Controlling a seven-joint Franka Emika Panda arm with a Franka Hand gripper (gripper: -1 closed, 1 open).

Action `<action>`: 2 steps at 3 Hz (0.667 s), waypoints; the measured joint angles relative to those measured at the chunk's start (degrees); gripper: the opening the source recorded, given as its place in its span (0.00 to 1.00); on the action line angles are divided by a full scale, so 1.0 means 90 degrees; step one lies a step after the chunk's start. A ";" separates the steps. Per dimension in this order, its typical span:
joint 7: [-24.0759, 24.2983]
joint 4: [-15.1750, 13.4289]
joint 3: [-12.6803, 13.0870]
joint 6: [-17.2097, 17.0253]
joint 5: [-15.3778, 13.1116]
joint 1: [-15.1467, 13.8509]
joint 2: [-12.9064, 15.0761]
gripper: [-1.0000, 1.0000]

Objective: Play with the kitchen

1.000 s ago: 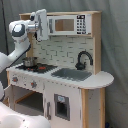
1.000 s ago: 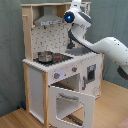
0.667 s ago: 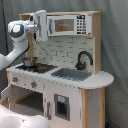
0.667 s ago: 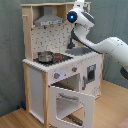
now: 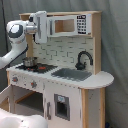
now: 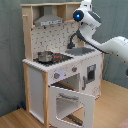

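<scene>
The kitchen point(image 5: 67, 97) is a white and light-wood toy unit, seen in both exterior views. A metal pot point(image 5: 29, 61) stands on the stovetop, and a black faucet point(image 5: 84, 59) curves over the grey sink point(image 5: 72, 74). My gripper point(image 5: 37, 27) is up at the top shelf's left end, beside the microwave window. In the second exterior view my wrist point(image 6: 82, 15) hides the gripper at the kitchen's point(image 6: 37, 85) top right corner. The oven door point(image 6: 70, 102) hangs open, swung outward to the side.
My white arm point(image 6: 117, 47) reaches in from the second exterior view's right, above the counter. A grey curtain point(image 5: 115, 40) hangs behind the kitchen, which stands on a wooden floor point(image 6: 112, 107). A white rounded shape point(image 5: 20, 120) fills the first exterior view's lower left corner.
My wrist has shifted slightly toward the second exterior view's right. My gripper has moved a little down in the first exterior view.
</scene>
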 joint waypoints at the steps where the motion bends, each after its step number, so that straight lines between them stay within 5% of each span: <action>1: 0.0000 -0.0538 -0.0193 0.0036 -0.0139 0.0331 -0.0013 0.00; 2: 0.0000 -0.1033 -0.0441 0.0133 -0.0256 0.0661 -0.0074 0.00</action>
